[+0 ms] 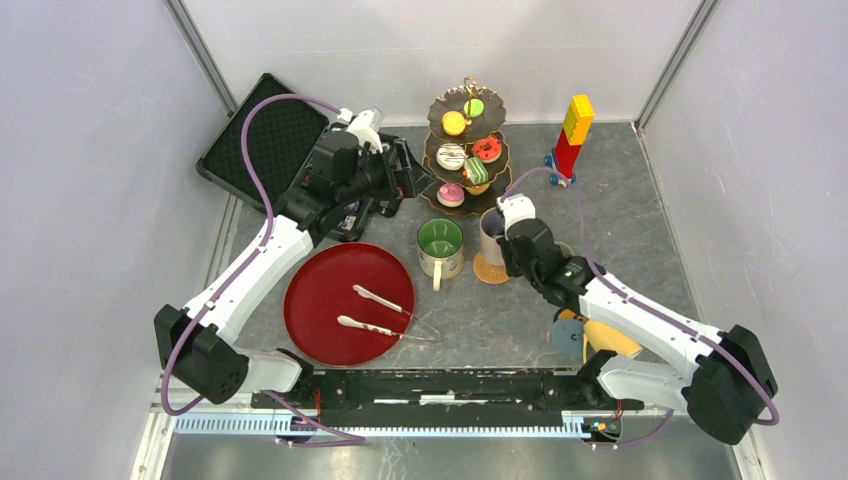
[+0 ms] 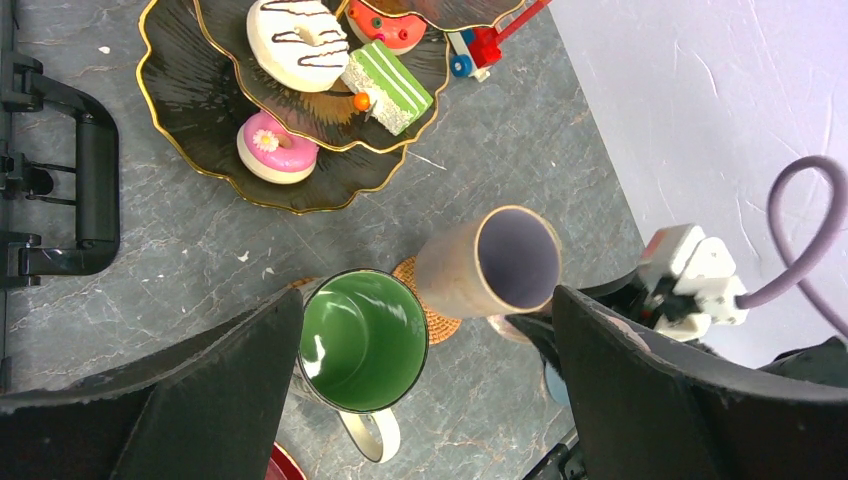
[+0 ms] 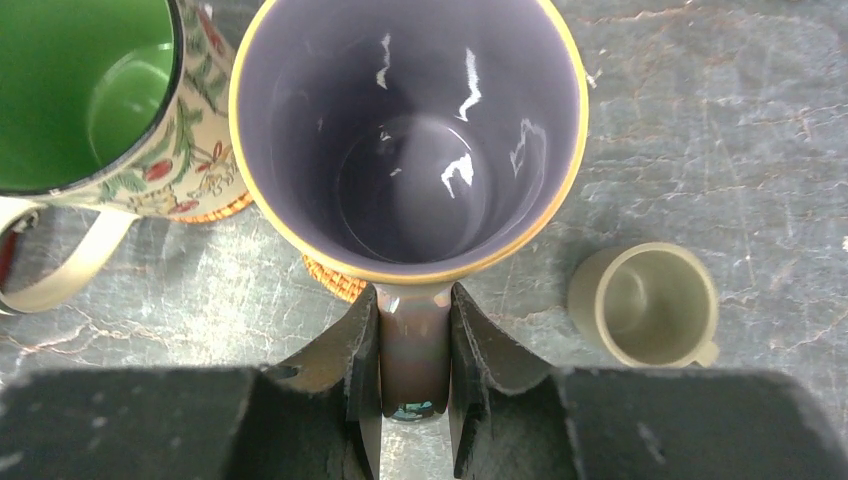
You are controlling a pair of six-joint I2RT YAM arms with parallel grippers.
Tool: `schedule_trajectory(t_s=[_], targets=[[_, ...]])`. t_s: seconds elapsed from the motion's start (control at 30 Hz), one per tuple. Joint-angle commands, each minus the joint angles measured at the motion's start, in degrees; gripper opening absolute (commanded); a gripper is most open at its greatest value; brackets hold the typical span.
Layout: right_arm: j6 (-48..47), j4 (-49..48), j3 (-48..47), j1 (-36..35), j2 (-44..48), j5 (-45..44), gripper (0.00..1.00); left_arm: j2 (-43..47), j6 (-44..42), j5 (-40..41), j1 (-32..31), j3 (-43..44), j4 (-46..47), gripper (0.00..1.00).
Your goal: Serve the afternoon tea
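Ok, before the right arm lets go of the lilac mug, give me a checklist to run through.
1. Grip: right jaws shut on the lilac mug handle: ok.
2. The coaster under that mug: ok, its edge shows below.
3. Mug base flat on it: cannot tell.
4. Gap to the green-lined mug: ok, apart.
5. The small grey mug on a coaster of its own: not ok, it stands on the bare table.
6. Other arm: left jaws open, empty: ok.

The right gripper point(image 3: 415, 335) pinches the lilac mug point(image 3: 410, 130) by its handle. A green-lined mug point(image 3: 90, 90) sits left, small grey mug point(image 3: 645, 305) right.
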State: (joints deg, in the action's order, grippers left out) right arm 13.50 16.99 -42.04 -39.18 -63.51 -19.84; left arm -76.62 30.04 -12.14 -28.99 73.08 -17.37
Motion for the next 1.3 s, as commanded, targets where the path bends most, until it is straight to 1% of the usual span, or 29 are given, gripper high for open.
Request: schedule_trajectory(t_s=[0.0, 0.2, 0.27, 0.3, 0.4, 0.7, 0.8, 0.93, 0.97, 1.0, 1.1, 1.17, 1.27], targets=[[1.36, -12.03, 1.42, -3.07, 0.07, -8.07, 0.00, 1.45, 0.89, 0.36, 0.17, 0.51, 2.16, 1.00], [2.75, -15.94, 4.80, -4.80, -2.01, -7.53, 0.00, 1.29, 0.89, 0.27, 0.17, 0.49, 2.16, 1.00], [3.02, -16.56, 6.16, -5.29, -1.78, -7.60, 0.00, 1.18, 0.87, 0.19, 0.13, 0.49, 2.16, 1.00], [3.02, -18.79, 6.83, -5.38, -1.57, -7.41, 0.00, 1.12, 0.97, 0.06, 0.16, 0.56, 2.17, 1.00], [3.07, -20.86, 8.39, -5.86, -0.82, -6.86, 0.00, 0.98, 1.05, -0.08, 0.13, 0.54, 2.25, 1.00], [4.78, -19.35, 9.17, -7.57, 1.60, -8.22, 0.00, 1.00, 0.89, 0.01, 0.18, 0.54, 2.29, 1.00], [5.21, -20.45, 11.26, -7.67, 1.98, -9.14, 0.00, 0.90, 0.98, -0.08, 0.18, 0.51, 2.30, 1.00], [6.03, -22.90, 13.44, -7.76, 0.34, -8.06, 0.00, 0.78, 0.97, -0.08, 0.16, 0.40, 2.44, 1.00], [6.26, -23.14, 13.56, -7.68, -0.25, -7.47, 0.01, 0.85, 0.96, -0.08, 0.21, 0.46, 2.42, 1.00], [6.37, -22.58, 12.98, -7.70, -0.70, -6.87, 0.09, 0.84, 0.98, -0.08, 0.17, 0.43, 2.43, 1.00], [7.62, -17.19, 10.19, -7.84, -0.82, -7.83, 0.38, 0.91, 0.96, -0.06, 0.19, 0.33, 2.43, 1.00], [8.15, -12.13, 8.70, -7.80, 1.05, -8.68, 0.53, 1.02, 1.07, -0.23, 0.15, 0.44, 2.43, 1.00], [9.50, -4.61, 6.88, -7.84, 5.15, -10.10, 0.71, 1.14, 1.32, -0.68, 0.19, 0.61, 2.42, 1.00]])
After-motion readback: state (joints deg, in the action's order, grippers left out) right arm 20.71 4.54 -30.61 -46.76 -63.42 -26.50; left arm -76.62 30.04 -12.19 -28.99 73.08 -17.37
